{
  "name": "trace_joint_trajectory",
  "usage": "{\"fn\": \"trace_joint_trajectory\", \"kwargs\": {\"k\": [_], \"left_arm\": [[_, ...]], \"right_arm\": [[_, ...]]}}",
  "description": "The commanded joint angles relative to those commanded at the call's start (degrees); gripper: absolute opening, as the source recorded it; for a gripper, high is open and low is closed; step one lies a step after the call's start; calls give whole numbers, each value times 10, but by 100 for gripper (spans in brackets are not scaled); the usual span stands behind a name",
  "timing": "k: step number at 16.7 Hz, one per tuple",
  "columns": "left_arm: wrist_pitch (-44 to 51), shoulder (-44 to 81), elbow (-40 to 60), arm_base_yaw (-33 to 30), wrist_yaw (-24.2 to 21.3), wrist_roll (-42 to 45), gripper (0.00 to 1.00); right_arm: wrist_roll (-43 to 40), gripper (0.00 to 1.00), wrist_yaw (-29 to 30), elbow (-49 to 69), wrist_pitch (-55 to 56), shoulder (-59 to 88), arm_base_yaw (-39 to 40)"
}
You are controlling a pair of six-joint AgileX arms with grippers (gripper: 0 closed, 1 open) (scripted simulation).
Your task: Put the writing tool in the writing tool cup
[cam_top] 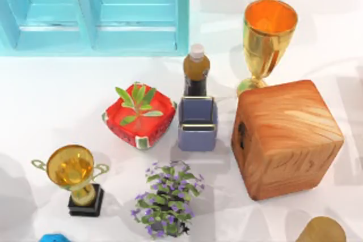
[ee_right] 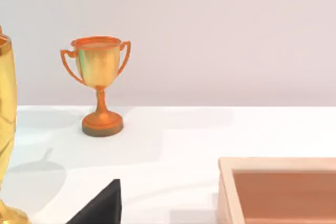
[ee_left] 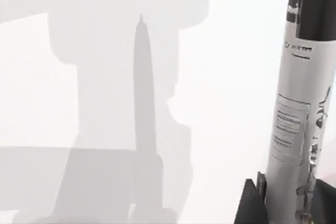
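The writing tool [ee_left: 299,108] is a grey-white marker with a black end and printed labels. It stands upright between the dark fingers [ee_left: 252,200] of my left gripper [ee_left: 289,208], which is shut on it above the white table; their shadow falls on the tabletop. The writing tool cup [cam_top: 197,123] is a small square periwinkle cup at the table's middle, between a red planter [cam_top: 139,114] and a wooden box [cam_top: 286,137]. A dark part of my right gripper [ee_right: 100,208] sits low over the table near a golden goblet [ee_right: 5,129].
Behind the cup stands a brown bottle [cam_top: 196,71], with the tall goblet [cam_top: 266,38] to its right. A gold trophy [cam_top: 74,177] and a purple flower plant [cam_top: 167,199] stand in front. A blue cabinet [cam_top: 93,9] fills the back left. An open wooden tray [ee_right: 278,190] and a small trophy [ee_right: 100,85] lie ahead of the right wrist.
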State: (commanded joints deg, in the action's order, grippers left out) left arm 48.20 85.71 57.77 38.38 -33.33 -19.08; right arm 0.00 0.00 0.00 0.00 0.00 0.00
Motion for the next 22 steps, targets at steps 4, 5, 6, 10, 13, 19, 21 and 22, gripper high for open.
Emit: {"fn": "trace_joint_trajectory", "kwargs": {"k": [4,5,6,10,13,19,21,22], "left_arm": [[101,-75,6,65,-3,52,0],[115,-85,6,84,-2,61,0],[129,-93,6,102,1,70,0],[189,-104,1,154,11,99,0],[208,-104,0,166,14,108,0],[203,-98,3,159,19,108,0],[186,-80,11,139,45,105,0],[171,-68,17,122,66,103,0]], "right_arm": [[0,100,0,0,0,0,0],[0,100,0,0,0,0,0],[0,100,0,0,0,0,0],[0,100,0,0,0,0,0],[0,100,0,0,0,0,0],[0,100,0,0,0,0,0],[0,100,0,0,0,0,0],[0,100,0,0,0,0,0]]}}
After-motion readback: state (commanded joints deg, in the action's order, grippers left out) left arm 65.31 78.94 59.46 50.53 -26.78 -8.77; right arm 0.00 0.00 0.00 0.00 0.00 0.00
